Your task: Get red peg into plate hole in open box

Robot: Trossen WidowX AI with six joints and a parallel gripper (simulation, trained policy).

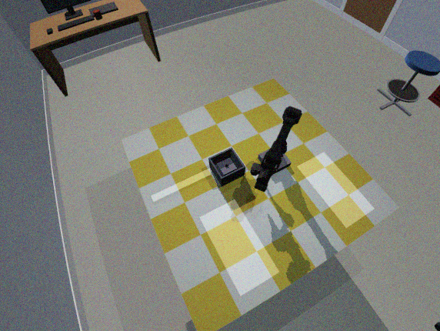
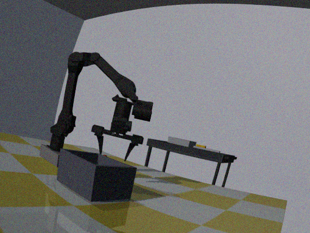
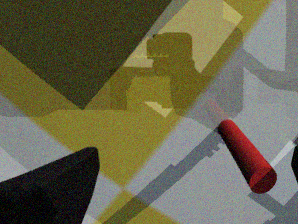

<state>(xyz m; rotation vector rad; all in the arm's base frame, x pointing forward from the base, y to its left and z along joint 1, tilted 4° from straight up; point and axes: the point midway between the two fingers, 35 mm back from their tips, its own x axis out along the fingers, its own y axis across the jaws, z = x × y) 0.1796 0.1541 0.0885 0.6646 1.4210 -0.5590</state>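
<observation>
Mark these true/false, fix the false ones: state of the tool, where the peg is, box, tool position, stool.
1. The tool is open, holding nothing. True.
2. The red peg is inside the box. False: it is outside, on the checkered mat.
3. The box is open at the top. True.
4. The tool's fingers are inside the box. False: they are outside it, to one side.
5. The blue stool stands on the mat. False: it stands off the mat.
</observation>
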